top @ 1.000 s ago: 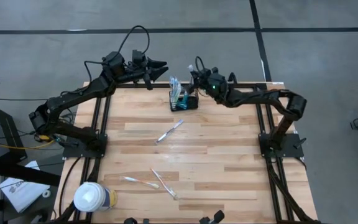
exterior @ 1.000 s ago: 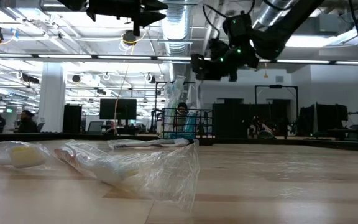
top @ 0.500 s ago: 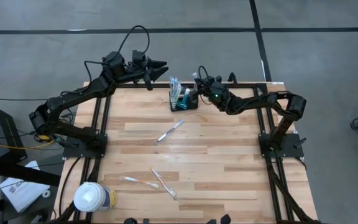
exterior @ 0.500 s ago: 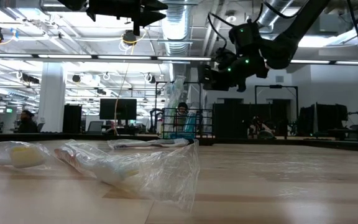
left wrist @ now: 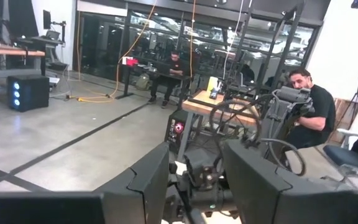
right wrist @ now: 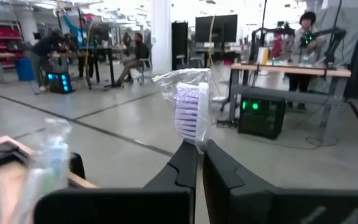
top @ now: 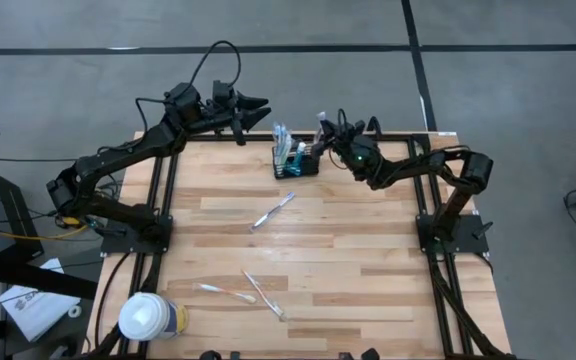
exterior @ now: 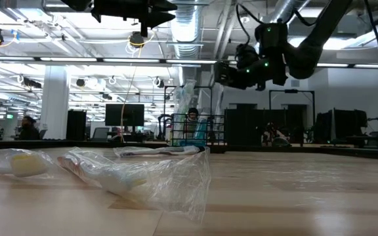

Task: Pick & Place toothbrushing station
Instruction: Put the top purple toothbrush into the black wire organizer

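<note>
The black wire-mesh basket (top: pixel 296 163) stands at the table's far edge with several toothbrushes and teal tubes upright in it; it also shows in the low view (exterior: pixel 199 131). My right gripper (top: pixel 325 133) hovers just right of the basket, above its rim, shut on a plastic-wrapped toothbrush (right wrist: pixel 191 109) with pale purple bristles. My left gripper (top: pixel 258 107) is open and empty, held high beyond the table's far edge, left of the basket. Three more wrapped toothbrushes lie flat on the table: one mid-table (top: pixel 273 210) and two near the front (top: pixel 264 294), (top: pixel 225 292). My right gripper pinches the wrapped toothbrush just below its bristle head (right wrist: pixel 197 138) between its two fingers. The head sticks out beyond the fingertips. The fingers lie about level and point toward the table's left, and the brush is lifted clear of table and basket.
A white-lidded yellow-blue cup (top: pixel 151 318) stands at the table's near left corner. The wooden table (top: pixel 368 260) is bare on its right half. People and desks show in the room beyond the table.
My right gripper, still shut on the toothbrush, has gone a little toward the table's right edge, away from the basket, and has tipped closer to level.
</note>
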Controlling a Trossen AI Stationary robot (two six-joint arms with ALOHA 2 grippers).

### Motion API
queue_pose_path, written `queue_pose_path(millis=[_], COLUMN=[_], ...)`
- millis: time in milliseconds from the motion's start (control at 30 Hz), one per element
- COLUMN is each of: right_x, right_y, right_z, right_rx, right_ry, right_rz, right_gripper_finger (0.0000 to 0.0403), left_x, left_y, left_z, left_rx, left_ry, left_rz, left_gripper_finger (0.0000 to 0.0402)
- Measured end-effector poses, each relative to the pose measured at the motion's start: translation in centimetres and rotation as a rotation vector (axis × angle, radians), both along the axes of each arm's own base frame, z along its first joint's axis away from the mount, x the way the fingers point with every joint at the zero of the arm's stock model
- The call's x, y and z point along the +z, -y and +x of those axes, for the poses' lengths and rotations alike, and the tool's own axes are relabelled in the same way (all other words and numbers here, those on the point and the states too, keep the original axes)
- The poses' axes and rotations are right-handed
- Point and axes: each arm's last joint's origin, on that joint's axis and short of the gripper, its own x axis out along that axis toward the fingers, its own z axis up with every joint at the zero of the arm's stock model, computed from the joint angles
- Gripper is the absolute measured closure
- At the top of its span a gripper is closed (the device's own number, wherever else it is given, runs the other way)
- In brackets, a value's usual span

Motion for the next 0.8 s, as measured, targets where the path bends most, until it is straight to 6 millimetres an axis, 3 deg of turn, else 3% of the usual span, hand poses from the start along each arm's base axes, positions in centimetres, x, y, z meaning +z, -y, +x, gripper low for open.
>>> queue_pose_path(millis=[100,367,567,800], right_x=[-0.4,-5.2,-5.9,-5.7], right_y=[-0.1,-0.9,-0.4,-0.4], right_z=[0.2,2.5,4.0,4.0], right_rx=[0.013,0.053,0.036,0.034], right_ry=[-0.014,0.017,0.016,-0.025], right_rz=[0.005,-0.001,-0.015,-0.039], right_gripper_finger=[0.0403,0.0403,0.0403,0.0403], left_x=[0.0,0.0,-0.1,-1.5], left_y=[0.0,0.0,0.0,0.0], left_z=[0.0,0.0,0.0,0.1], left_rx=[0.003,0.002,0.002,0.002], left_ry=[-0.009,-0.011,-0.012,-0.048], left_rz=[0.033,0.038,0.038,0.025], left_gripper_finger=[0.0254,0.0254,0.0254,0.0254])
